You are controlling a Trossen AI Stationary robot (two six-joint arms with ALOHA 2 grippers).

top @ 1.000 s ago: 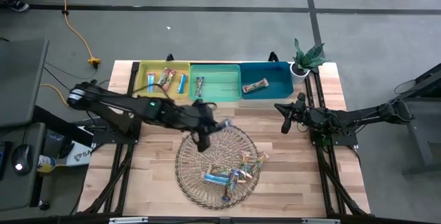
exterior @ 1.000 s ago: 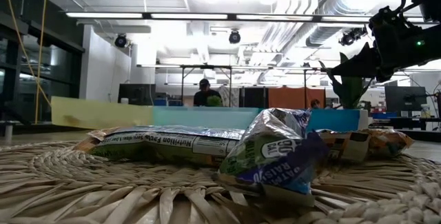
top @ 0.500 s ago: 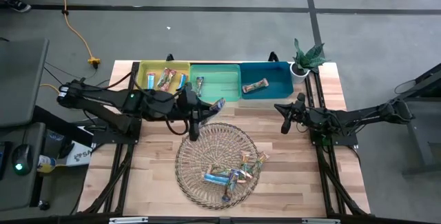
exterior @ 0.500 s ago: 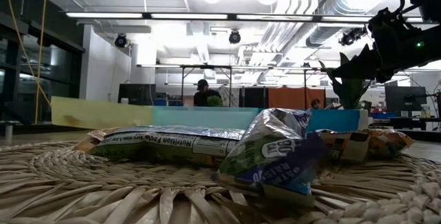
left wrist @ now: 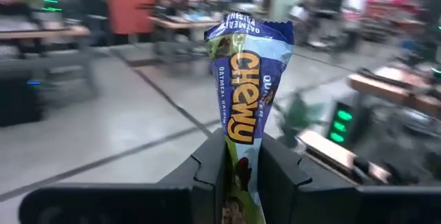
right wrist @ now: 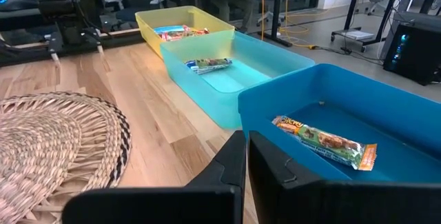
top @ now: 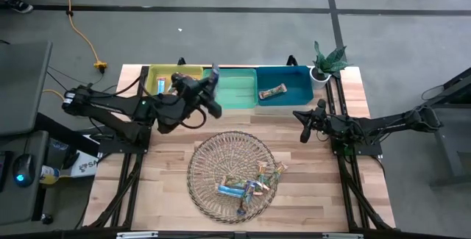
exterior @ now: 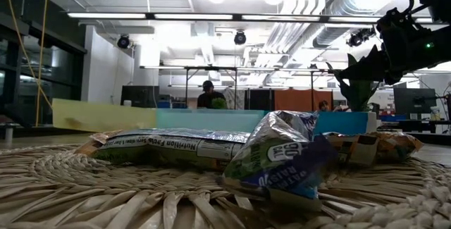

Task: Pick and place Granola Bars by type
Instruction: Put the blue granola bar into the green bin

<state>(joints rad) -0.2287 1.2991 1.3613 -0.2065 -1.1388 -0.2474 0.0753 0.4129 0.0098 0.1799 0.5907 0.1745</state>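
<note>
Now my left gripper (left wrist: 242,176) is clamped on 1 blue-green granola bar (left wrist: 244,96), carried over the green bin (top: 237,92). I'd centre it beside the matching bar before letting go. My right gripper (right wrist: 247,165) waits closed.

The right gripper (right wrist: 246,156) has its fingers (right wrist: 231,162) closed, empty. Blue bin (right wrist: 289,96) at 3 o'clock holds one bar (right wrist: 324,141); wicker plate (right wrist: 48,141) at 9 o'clock.
</note>
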